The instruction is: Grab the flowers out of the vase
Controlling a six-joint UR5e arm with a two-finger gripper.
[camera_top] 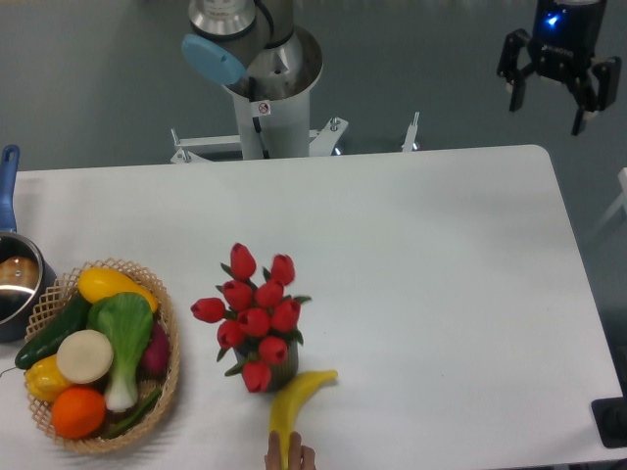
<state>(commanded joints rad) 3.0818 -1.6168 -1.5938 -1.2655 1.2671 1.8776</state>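
Red flowers (256,315) stand bunched in the vase (277,373), low and left of centre on the white bench (441,274). Only a sliver of the dark vase shows under the blooms, since the camera looks almost straight down; the stems are hidden inside it.

Gripper (557,96): up at the far right corner, off the bench edge, well apart from the flowers. Jaws spread apart, nothing between them. Judgement: a parked or start pose, task not begun.

Neighbours of the vase:
- Banana (297,402) lies just beside it on the near right, its upper tip close to the base; cannot tell if they touch.
- Fingers (290,456) of a person's hand at the bottom edge rest on the banana's lower end, likely placing or steadying it.
- Woven basket (168,343) of vegetables and fruit sits to the left, near but apart from the blooms.
- Pot (14,284) with a blue handle at the far left edge.

Open room: the whole right half and the far strip of the bench are bare, so a diagonal run from the corner down to the bunch looks unobstructed. Approach from above or from the right seems safest; the left is crowded by the basket, the near side by banana and hand.

Risk, as judged: the bunch is wide and loose at the top, the vase light; a grasp low on the heads could drag or tip the vase towards the banana.
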